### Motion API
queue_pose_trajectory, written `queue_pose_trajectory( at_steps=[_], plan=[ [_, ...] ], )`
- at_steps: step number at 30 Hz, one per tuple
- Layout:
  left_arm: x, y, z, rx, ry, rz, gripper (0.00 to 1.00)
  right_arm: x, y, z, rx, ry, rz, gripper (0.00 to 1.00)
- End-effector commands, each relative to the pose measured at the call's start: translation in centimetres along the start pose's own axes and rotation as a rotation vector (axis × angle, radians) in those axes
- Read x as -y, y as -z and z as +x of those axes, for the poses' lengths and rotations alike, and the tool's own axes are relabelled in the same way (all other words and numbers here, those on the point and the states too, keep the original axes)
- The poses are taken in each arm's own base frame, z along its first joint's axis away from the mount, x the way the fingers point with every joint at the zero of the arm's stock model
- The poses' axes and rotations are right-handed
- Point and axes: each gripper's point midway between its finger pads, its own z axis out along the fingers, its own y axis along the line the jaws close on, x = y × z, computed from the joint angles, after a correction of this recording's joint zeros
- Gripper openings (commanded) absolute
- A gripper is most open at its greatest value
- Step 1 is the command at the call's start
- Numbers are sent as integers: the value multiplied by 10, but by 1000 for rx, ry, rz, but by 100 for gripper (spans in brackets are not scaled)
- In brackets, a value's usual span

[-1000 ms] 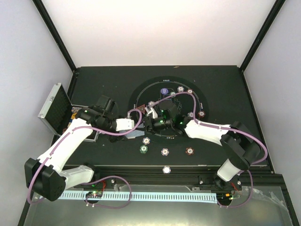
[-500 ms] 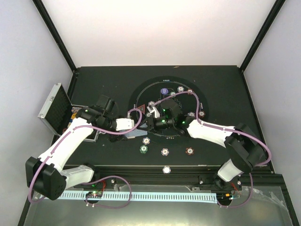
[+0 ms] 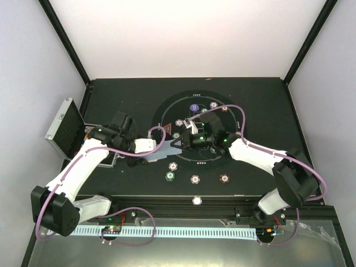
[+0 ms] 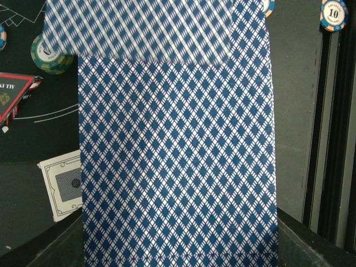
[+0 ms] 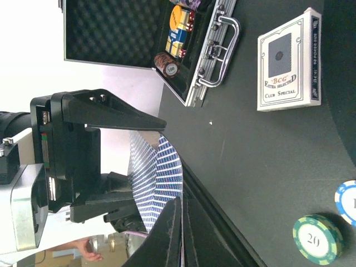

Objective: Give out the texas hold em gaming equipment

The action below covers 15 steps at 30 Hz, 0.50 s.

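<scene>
The right gripper (image 5: 180,222) is pinching its two fingers down almost flat on the edge of a single blue-and-white diamond-backed top card (image 4: 139,28). It is hanging just to the near-right of the red triangular marker (image 3: 166,127).

That card is lying offset from the rest of the deck (image 4: 178,167), which is bowing slightly. The left gripper (image 3: 150,147) is gripping the deck by its left end, just on the near side of the marker. Its fingers are largely hidden by the cards in its own wrist view.

A white card box (image 5: 289,61) is lying flat to the marker's left. The open silver ribbed metal case (image 3: 57,119) is standing well beyond that, further left. A green striped chip (image 4: 47,53) is sitting close by the marker.

The step in hand seems to be peeling one card off for dealing. To do it well:

- The right arm should be pulling along the card's plane, away from the left gripper, so that only one card is coming free.
- The left gripper should be clamping firmly enough that the deck is not fanning or slipping.
- Lifting should wait until the card is clearing the deck edge.
- The risk I would be watching for is a second card dragging out with the first.
</scene>
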Motion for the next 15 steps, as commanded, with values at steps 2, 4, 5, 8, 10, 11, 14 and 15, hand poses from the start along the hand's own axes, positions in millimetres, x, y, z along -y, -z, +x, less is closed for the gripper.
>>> queue_pose_trajectory(
  at_steps=[2,4,5,8,10,11,14,15],
  plan=[
    [-4,3,2,2,-16,-13,1,-6,11,-12,3,15,-21,2],
    [-5,4,4,-1,-14,-15,2,-7,11,-16,-1,17,-28,2],
    [-5,4,4,-2,-14,-16,2,-7,11,-18,-1,18,-28,2],
    [-6,5,7,-6,-12,-16,2,-7,14,-27,10,16,-33,2],
    [-6,5,7,-6,-10,-15,2,-7,15,-32,13,14,-39,2],
    [-6,5,7,-4,-9,-15,2,-7,16,-35,16,13,-42,2],
    [-4,4,9,-5,-7,-8,1,-7,20,-43,24,14,-50,2],
    [-4,4,10,-5,-6,-9,2,-7,21,-46,26,15,-52,2]
  ],
)
